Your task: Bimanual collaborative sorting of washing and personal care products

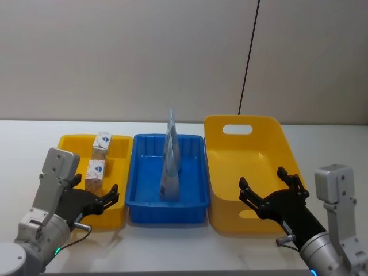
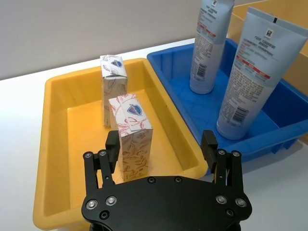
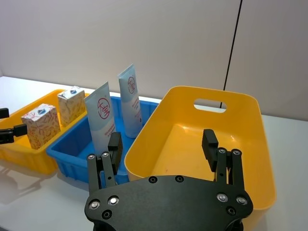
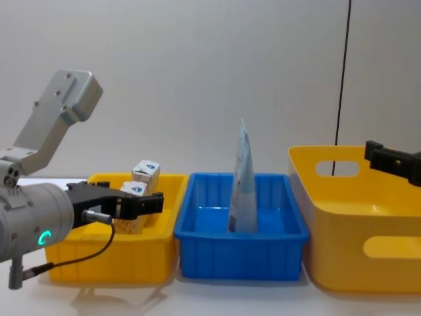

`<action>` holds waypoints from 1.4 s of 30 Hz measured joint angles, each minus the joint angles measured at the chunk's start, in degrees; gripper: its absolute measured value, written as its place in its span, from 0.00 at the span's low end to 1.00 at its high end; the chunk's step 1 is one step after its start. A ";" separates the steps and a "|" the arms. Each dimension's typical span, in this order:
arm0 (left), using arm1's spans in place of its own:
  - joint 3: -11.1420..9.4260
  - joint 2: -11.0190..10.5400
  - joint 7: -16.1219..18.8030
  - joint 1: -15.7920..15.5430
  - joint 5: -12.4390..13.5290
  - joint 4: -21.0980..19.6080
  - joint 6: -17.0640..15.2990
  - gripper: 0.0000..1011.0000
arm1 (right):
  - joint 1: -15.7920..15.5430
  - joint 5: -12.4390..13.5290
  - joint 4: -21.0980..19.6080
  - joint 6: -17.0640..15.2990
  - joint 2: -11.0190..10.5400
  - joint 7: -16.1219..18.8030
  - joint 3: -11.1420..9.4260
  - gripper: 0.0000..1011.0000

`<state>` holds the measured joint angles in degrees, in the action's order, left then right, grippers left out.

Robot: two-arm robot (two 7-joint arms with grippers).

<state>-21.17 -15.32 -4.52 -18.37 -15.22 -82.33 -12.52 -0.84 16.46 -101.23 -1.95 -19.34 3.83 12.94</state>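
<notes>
Handling, cartons: two small cream cardboard cartons with orange-red floral print and white folded tops stand upright in the shallow yellow plastic tray [image 2: 53, 84], at 9 o'clock on the white table [image 1: 172, 253]. The near carton [image 2: 134, 139] sits toward the tray's 6 o'clock end, with the far carton [image 2: 113, 86] just beyond it toward 12 o'clock. Both are judged light, stiff on the flat faces and easily dented. Best hold: across two opposite side faces at mid-height, below the folded top.

Handling, tubes: two tall pale-blue-and-white plastic tubes [image 2: 252, 72] stand cap-down in the blue plastic tray [image 2: 166, 62] at the table's centre, tapering to a flat crimped edge. They are judged soft-walled, smooth, probably slippery and easy to topple. Best hold: low on the round body just above the cap, with a modest squeeze.

Left gripper [image 2: 160, 144]: at the yellow tray's 6 o'clock end, roughly level, pointing toward 12 o'clock, spread wide and empty. The near carton lines up between its fingers, and no contact is evident.

Right gripper [image 3: 162, 144]: at the 6 o'clock rim of the deep yellow plastic basket [image 3: 211, 91], which is at 3 o'clock on the table. It is wide open, holds nothing and faces into the basket.
</notes>
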 joint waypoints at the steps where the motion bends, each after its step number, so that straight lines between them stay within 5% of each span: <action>1: 0.02 0.06 -0.03 -0.08 0.02 0.20 0.09 0.99 | 0.00 0.00 0.00 0.00 0.00 0.00 0.00 0.99; 30: 1.37 0.90 -2.38 -3.58 1.33 7.23 2.23 0.99 | 0.00 0.00 0.00 0.00 0.00 0.00 0.00 0.99; 42: 0.48 0.75 -5.13 -6.86 2.45 10.93 1.11 0.99 | 0.00 0.00 0.00 0.01 0.00 0.00 0.00 0.99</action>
<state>-20.70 -14.57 -9.65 -25.23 -12.77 -71.41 -11.41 -0.84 16.46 -101.23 -1.95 -19.34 3.83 12.94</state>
